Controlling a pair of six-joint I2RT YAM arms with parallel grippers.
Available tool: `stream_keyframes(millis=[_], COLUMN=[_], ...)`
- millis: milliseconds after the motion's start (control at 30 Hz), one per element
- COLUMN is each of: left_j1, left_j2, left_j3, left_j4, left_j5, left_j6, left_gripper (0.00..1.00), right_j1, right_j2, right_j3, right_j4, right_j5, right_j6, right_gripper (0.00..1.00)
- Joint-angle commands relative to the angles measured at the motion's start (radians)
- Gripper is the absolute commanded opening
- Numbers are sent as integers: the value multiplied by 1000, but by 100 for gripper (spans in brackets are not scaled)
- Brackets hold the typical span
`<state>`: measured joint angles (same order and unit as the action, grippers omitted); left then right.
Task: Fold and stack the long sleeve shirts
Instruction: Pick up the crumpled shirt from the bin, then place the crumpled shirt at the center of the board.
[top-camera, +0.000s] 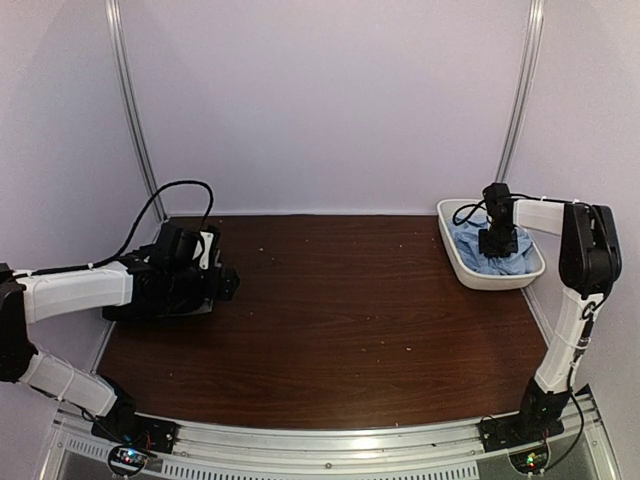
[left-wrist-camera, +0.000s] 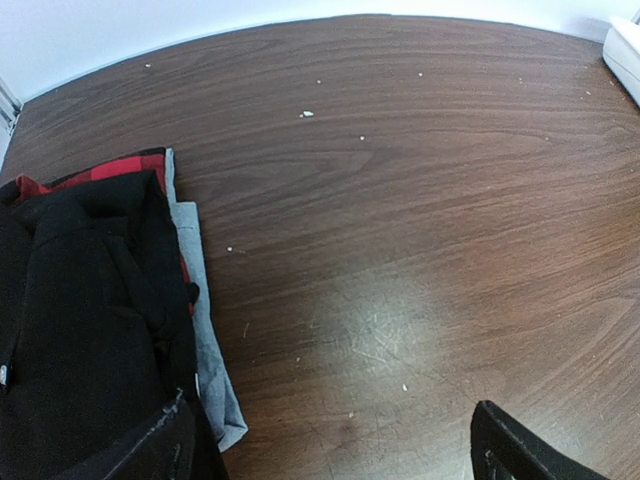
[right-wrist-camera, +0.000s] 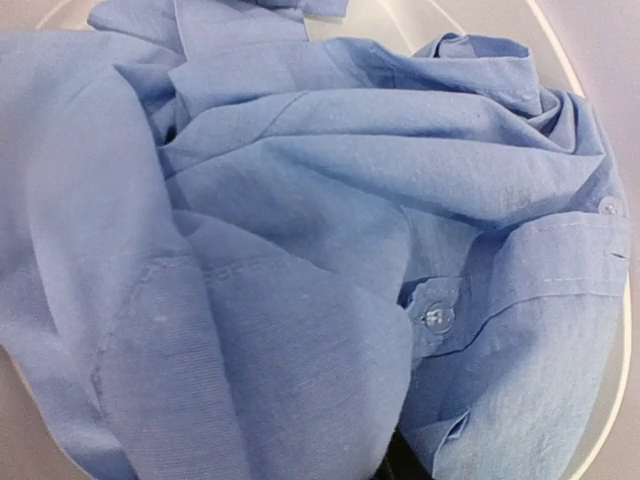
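Blue cloth, the light blue shirt, lies crumpled and unfolded in the tub, right under the right jaws; whether they grip it I cannot tell. The black shirt sits folded on a pile beneath the left jaws, which stand wide apart. The right arm dips into the tub; the left hovers low over the bench.

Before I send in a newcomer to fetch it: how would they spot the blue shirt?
The table holds a white oval tub at its right edge. The light blue shirt lies crumpled inside, under the right gripper. Unlike the black shirt at left, it is pale and unfolded.
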<state>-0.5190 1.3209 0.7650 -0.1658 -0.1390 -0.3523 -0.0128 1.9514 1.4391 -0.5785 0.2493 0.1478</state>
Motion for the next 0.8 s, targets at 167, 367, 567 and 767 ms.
stream_keyframes(millis=[167,367,567,767], left_j1=[-7,-7,-7,-7], left_j2=[-9,-32,-64,-117], left_j3=[35,37,54,50], left_j4=[2,-1,1,23], left_j5=[-10,-21,-12,7], left_j6=[4,-11,-28,-41], left_gripper=[98,98,98,98], right_j1=[55,135,270,499], right_j2=[-296,-476,-563,-536], right_j3=[-7,126,402,569], right_j4=[38,-15,-51,11], right_j5=[-49,-93,-328,-608], right_j6=[-16,-16,56,172], right_gripper=[3,0,0,0])
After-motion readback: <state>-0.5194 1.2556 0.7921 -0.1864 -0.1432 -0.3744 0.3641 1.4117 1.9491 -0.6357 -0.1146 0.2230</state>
